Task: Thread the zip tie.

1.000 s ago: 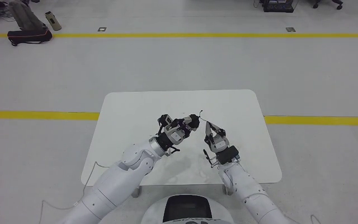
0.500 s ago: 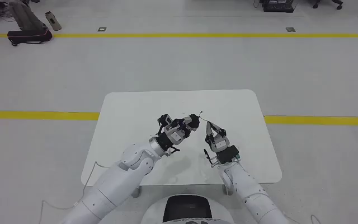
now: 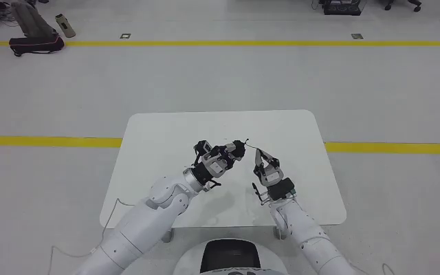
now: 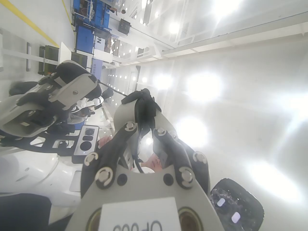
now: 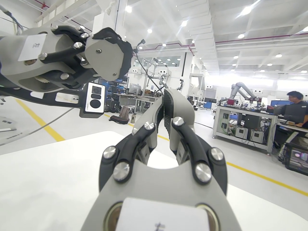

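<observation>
**Thin black plastic zip tie** (image 3: 251,142) — a fine strand held in the air above the middle of the white, round-cornered tabletop (image 3: 158,134). It spans the short gap between the two pincers. In the right wrist view the zip tie (image 5: 142,41) leaves the left pincer and curls up to a small dark end, while a straighter run slants down to the right pincer's tips. In the left wrist view the zip tie (image 4: 113,90) is a thin dark line between the two.

**Left pincer** (image 3: 239,146) — grey fingers with black pads, pressed together on one end of the zip tie and raised off the tabletop. Its tips face the right pincer.

**Right pincer** (image 3: 258,152) — ribbed pads closed to a narrow slit on the strand, gripping it at the very tips. It sits near the left pincer and is not touching it.

**Surroundings** — a pale grey floor (image 3: 220,75) crossed by yellow lines (image 3: 220,43). A dark bag (image 3: 34,42) lies on the floor, well apart from the tabletop.
</observation>
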